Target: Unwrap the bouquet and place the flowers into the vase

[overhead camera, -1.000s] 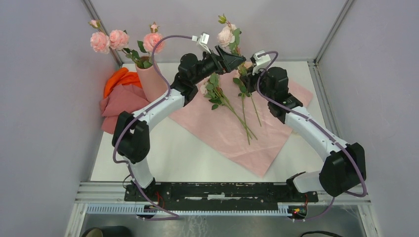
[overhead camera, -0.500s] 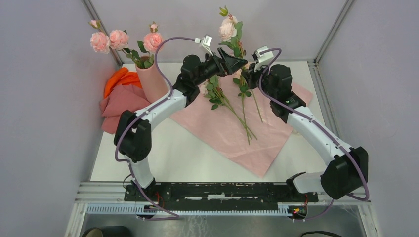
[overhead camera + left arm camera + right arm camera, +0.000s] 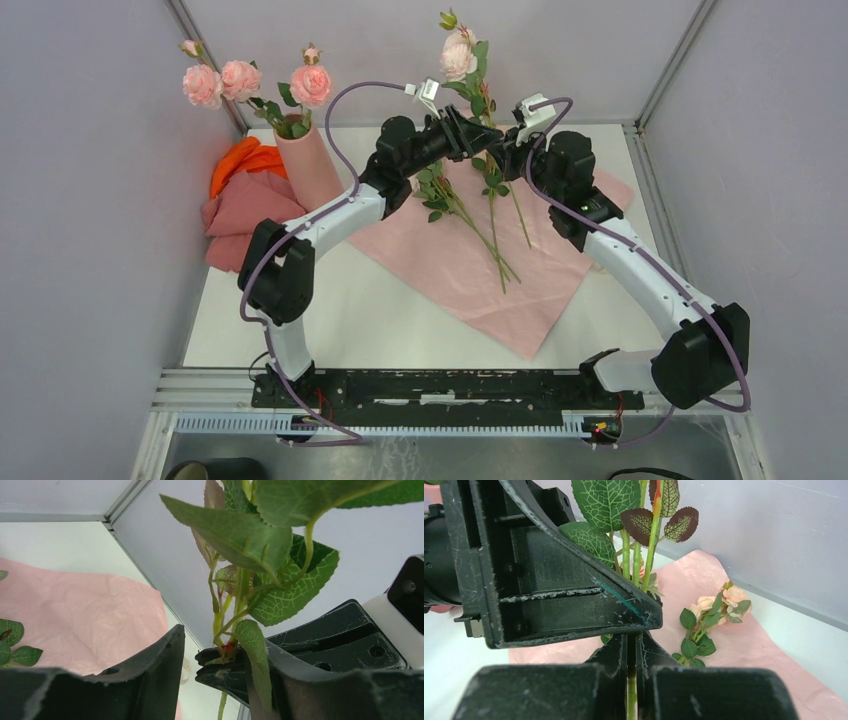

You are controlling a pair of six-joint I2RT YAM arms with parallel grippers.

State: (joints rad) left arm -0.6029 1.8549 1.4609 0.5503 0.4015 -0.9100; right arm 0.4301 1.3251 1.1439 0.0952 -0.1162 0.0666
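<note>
One pale pink rose [image 3: 458, 57] stands upright in the air over the far edge of the table [image 3: 330, 310], its bloom well above both arms. The right gripper [image 3: 634, 641] is pinched tight on the green stem about halfway down, and the stem runs straight up from between its closed fingers. The left gripper [image 3: 220, 647] sits right beside that grip, its jaws partly apart with the leafy stem between them. A gap shows beside the stem, so it isn't squeezing. Below the grippers, more flowers [image 3: 480, 215] lie on the crumpled pink sheet [image 3: 470, 275], which is spread flat on the table, with their stems pointing toward the near edge. The vase [image 3: 312, 165] stands off to the left at the back, with several pink blooms [image 3: 240, 80] rising out of it. Just beside it, further left, an orange cloth [image 3: 243, 160] and a salmon-pink cloth [image 3: 240, 215] lie in a heap.
</note>
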